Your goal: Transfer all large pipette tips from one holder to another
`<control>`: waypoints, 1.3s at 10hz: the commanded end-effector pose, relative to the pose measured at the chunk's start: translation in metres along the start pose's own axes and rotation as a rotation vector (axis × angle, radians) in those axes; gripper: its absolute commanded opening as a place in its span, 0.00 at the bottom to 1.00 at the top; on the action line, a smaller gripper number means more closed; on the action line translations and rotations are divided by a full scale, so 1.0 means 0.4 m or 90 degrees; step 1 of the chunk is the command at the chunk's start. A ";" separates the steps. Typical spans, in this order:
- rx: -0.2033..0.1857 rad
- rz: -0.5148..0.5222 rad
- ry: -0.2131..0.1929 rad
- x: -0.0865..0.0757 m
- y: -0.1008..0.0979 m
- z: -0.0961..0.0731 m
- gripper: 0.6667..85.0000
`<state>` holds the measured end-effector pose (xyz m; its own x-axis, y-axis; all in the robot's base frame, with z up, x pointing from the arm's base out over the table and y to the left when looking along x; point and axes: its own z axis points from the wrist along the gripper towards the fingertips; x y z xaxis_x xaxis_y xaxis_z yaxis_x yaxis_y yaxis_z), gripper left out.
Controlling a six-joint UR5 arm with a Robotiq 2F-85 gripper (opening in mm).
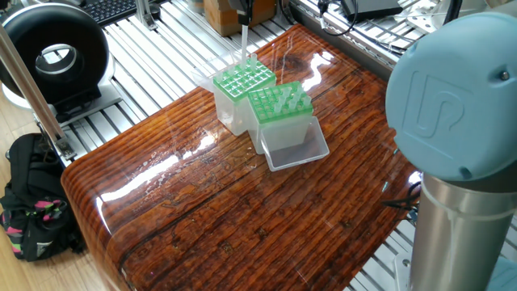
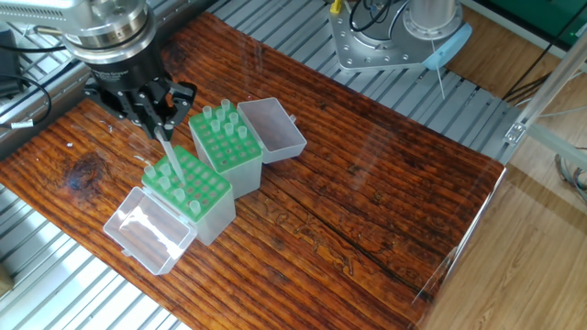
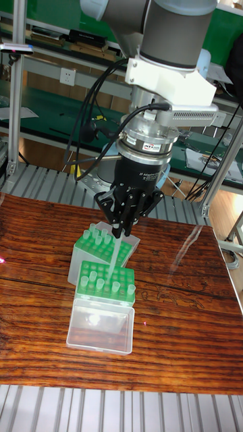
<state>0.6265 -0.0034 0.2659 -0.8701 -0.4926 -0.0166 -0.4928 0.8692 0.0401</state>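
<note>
My black two-finger gripper (image 2: pixel 158 117) is closed on one translucent whitish pipette tip (image 2: pixel 168 149), held upright with its point over the nearer green-topped rack (image 2: pixel 188 188). Two green-topped plastic racks stand touching on the wooden table (image 2: pixel 367 183); the second rack (image 2: pixel 227 147) also carries tips. An exact tip count cannot be told. I judge each tip light, stiff, slippery and easily bent; grip near the wide collar.

Probably lab: pipette tips (image 2: pixel 213 117), benches (image 3: pixel 40 108)
</note>
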 end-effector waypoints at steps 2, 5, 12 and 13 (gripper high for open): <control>-0.008 -0.003 -0.004 -0.004 0.006 0.000 0.31; -0.007 0.001 0.018 0.023 0.005 -0.004 0.32; -0.008 0.046 0.009 0.162 0.069 0.119 0.30; -0.008 0.046 0.008 0.179 0.081 0.139 0.31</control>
<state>0.5699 -0.0108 0.2332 -0.8973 -0.4410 0.0185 -0.4398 0.8968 0.0488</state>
